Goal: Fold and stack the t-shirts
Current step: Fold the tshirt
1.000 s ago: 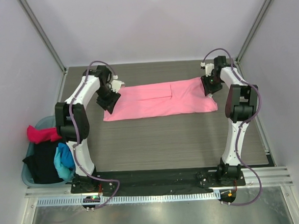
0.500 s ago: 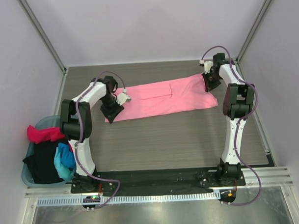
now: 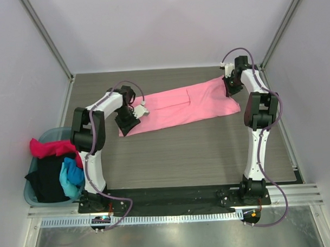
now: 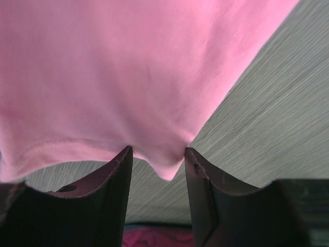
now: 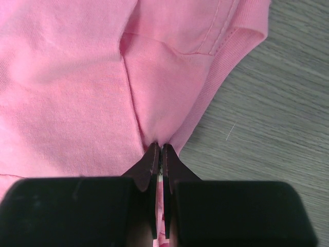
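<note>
Lying as one long strip folded lengthwise, the light pink cloth t-shirt (image 3: 180, 106) stretches across the far half of the grey wood-grain table (image 3: 182, 155), slanting so that its right end sits farther back than its left. Two grippers work at it, one at each end. The left gripper (image 3: 126, 124) is at the shirt's near left corner with its two dark fingers (image 4: 110, 195) spread apart; in the left wrist view a point of the hemmed edge dips into the gap between them, and neither finger presses on it. The right gripper (image 5: 160, 149) is at the shirt's far right end, its two fingers clenched together on a raised fold of the pink cloth, just beside a ribbed band. Well to the left of the shirt and nearer the arm bases, off the table's left edge, stands one teal plastic basket (image 3: 27, 194) holding three more garments: a magenta t-shirt (image 3: 46, 147) on top at the back, a black t-shirt (image 3: 47, 179) below it, and a bright blue t-shirt (image 3: 72, 178) at the basket's right side.
</note>
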Available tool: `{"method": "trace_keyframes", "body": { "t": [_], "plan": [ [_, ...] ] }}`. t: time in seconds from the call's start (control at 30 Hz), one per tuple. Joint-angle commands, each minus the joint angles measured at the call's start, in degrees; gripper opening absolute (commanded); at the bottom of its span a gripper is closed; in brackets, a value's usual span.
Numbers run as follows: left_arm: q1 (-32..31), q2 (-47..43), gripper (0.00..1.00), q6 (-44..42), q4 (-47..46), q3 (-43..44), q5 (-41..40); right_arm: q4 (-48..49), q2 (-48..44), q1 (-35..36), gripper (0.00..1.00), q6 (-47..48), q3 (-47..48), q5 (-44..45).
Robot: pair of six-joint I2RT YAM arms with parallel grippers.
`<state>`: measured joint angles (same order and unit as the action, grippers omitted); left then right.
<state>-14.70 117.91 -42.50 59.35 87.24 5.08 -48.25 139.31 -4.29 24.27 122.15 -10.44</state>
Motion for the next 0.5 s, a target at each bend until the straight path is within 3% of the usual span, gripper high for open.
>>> {"method": "trace_keyframes", "body": {
  "t": [0.0, 0.3, 0.47],
  "plan": [
    [-2.35, -0.74, 0.46, 0.31, -0.90, 0.92, 0.37, 1.49, 1.49, 0.25, 0.03, 0.51, 1.25, 0.68],
    [-6.22, -6.37, 0.47, 1.90, -7.32, -5.58, -4.55, 1.67, 0.97, 0.43, 0.03, 0.16, 1.16, 0.33],
    [-6.40, -8.83, 0.48, 4.18, -12.15, -8.58, -11.66, 1.67, 0.35, 0.60, 0.03, 0.25, 0.46, 0.24]
  ]
}}
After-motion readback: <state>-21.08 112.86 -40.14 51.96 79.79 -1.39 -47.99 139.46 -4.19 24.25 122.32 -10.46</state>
